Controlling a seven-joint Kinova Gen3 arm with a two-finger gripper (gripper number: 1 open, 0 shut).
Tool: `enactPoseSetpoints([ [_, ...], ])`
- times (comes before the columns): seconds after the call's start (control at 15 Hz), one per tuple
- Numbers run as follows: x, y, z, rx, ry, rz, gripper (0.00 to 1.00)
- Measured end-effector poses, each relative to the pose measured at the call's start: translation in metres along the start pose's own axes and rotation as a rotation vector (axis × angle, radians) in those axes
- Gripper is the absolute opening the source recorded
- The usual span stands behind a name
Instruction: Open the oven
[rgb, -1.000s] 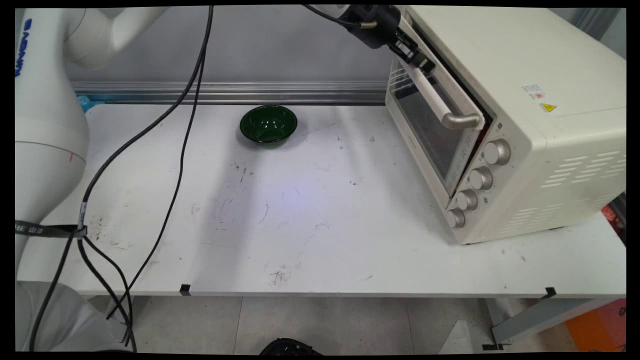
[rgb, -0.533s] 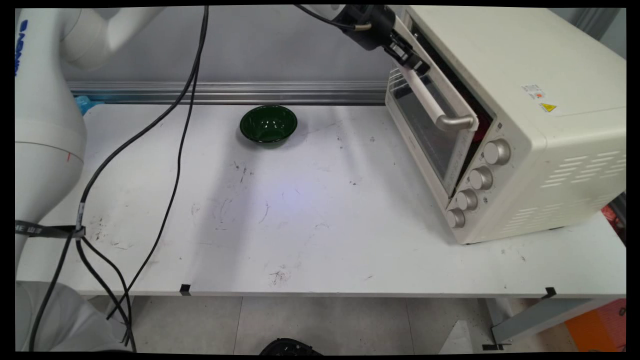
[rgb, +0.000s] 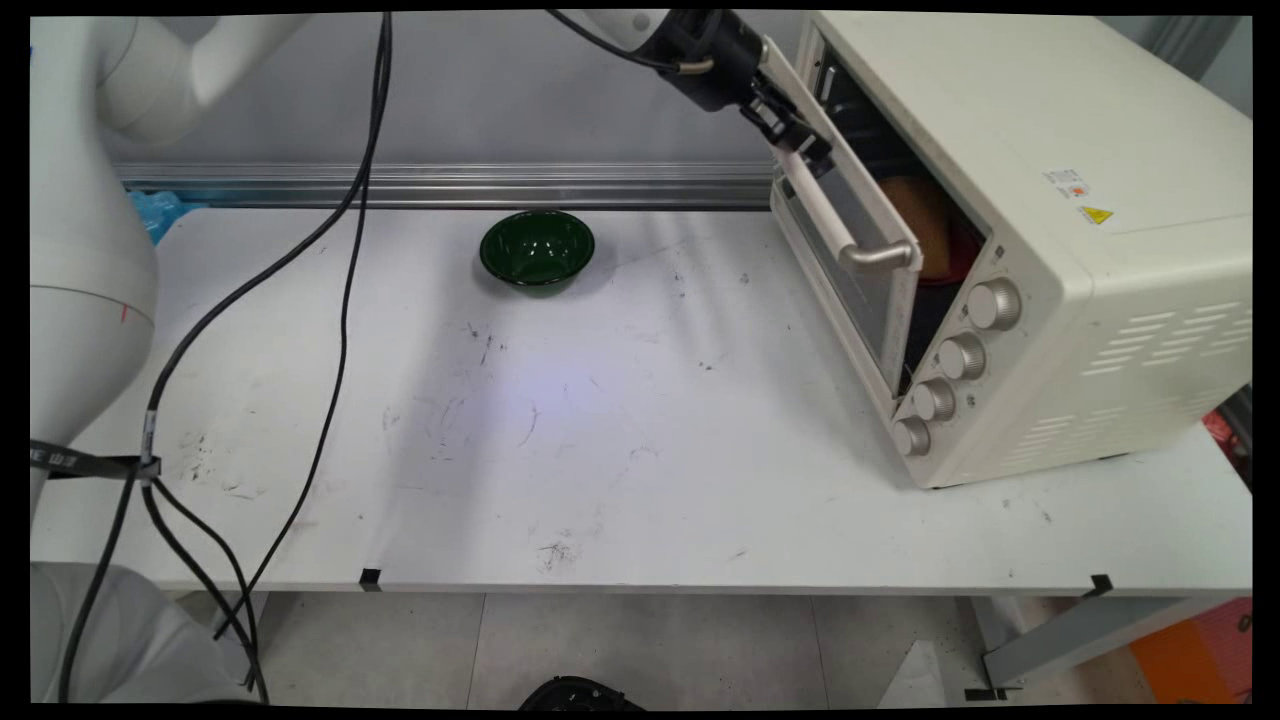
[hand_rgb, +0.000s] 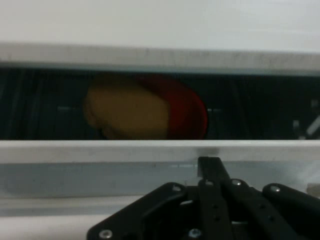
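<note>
Up at the oven door's top edge, the fingers (rgb: 800, 150) sit on the far end of the door handle (rgb: 825, 205); whether they pinch it I cannot tell. That door (rgb: 868, 262) hangs partly open on the oven (rgb: 1080, 250) at the table's (rgb: 650, 450) right side: rigid, hinged low, probably swinging smoothly, the bar being the natural hold. Inside lies something yellowish (hand_rgb: 127, 112) on red. A green bowl (rgb: 537, 248) sits near the far edge.

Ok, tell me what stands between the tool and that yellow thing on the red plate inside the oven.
The oven door does: only partly open, it leans between the tool, at its handle, and the yellow item on the red plate inside. The hand view sees them only through the gap above the door's top edge.
</note>
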Motion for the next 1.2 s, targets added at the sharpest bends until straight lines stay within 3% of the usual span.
enactPoseSetpoints([
  [0.67, -0.025, 0.008, -0.012, -0.023, -0.033, 0.033, 0.00],
  [1.2, -0.052, 0.013, -0.010, -0.018, -0.025, 0.053, 0.00],
])
